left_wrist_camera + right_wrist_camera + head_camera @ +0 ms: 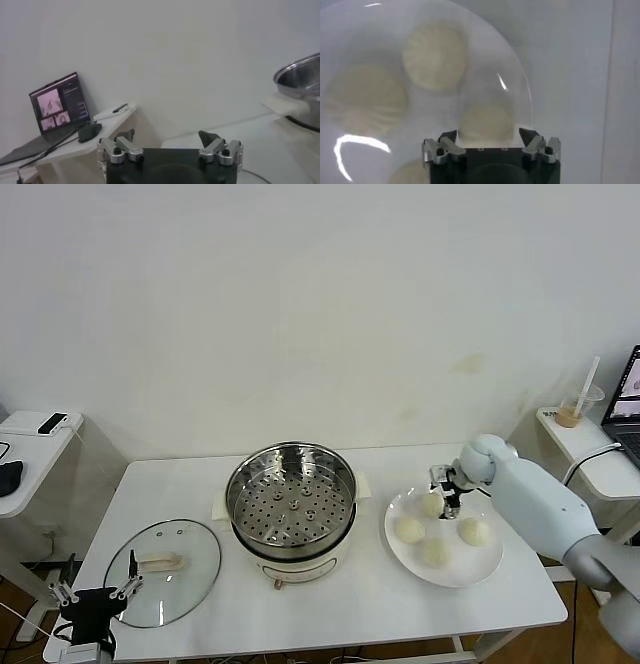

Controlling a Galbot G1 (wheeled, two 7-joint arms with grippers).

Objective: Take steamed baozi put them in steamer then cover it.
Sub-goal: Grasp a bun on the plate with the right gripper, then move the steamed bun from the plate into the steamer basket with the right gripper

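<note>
Here, the right gripper reaches in from the robot's right and hangs just over the white plate, fingers spread either side of the rear baozi without closing on it. All four steamed baozi lie on that plate, right of the steamer. The cover lies flat left of the steamer, beside the parked, open left gripper.
</note>
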